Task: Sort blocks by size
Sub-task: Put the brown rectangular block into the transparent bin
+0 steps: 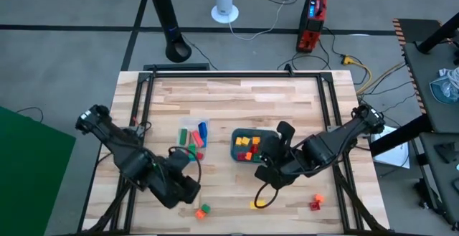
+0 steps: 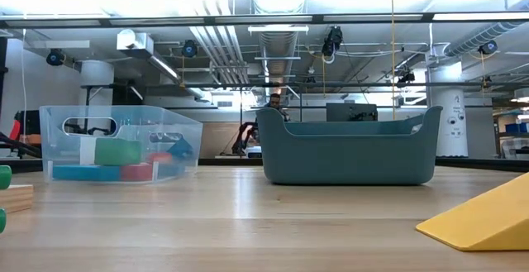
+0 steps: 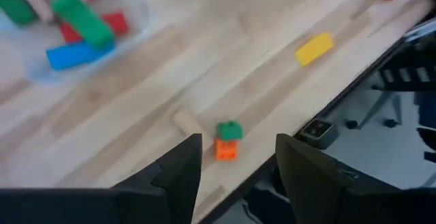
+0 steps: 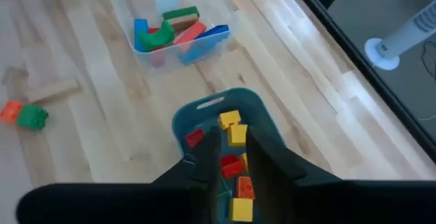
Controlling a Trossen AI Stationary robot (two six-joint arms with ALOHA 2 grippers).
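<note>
Long blocks in green, blue and red lie in the clear container [image 1: 193, 137]. Short yellow, red and orange blocks lie in the teal tray [image 1: 237, 150]. Loose near the table's front edge are a green block [image 3: 229, 129] touching an orange block [image 3: 225, 149], a yellow block [image 1: 258, 204], and a red and an orange block [image 1: 315, 203]. My left gripper [image 3: 238, 163] hangs open above the front edge, short of the green and orange pair. My right gripper [image 4: 231, 149] hovers over the tray with a narrow gap between its fingers and nothing in it.
A short plain wooden piece [image 3: 185, 122] lies on the table beside the green and orange pair. The table's near edge [image 3: 286, 156] runs just beyond that pair. Bare wood stretches across the far half of the table [image 1: 237, 92].
</note>
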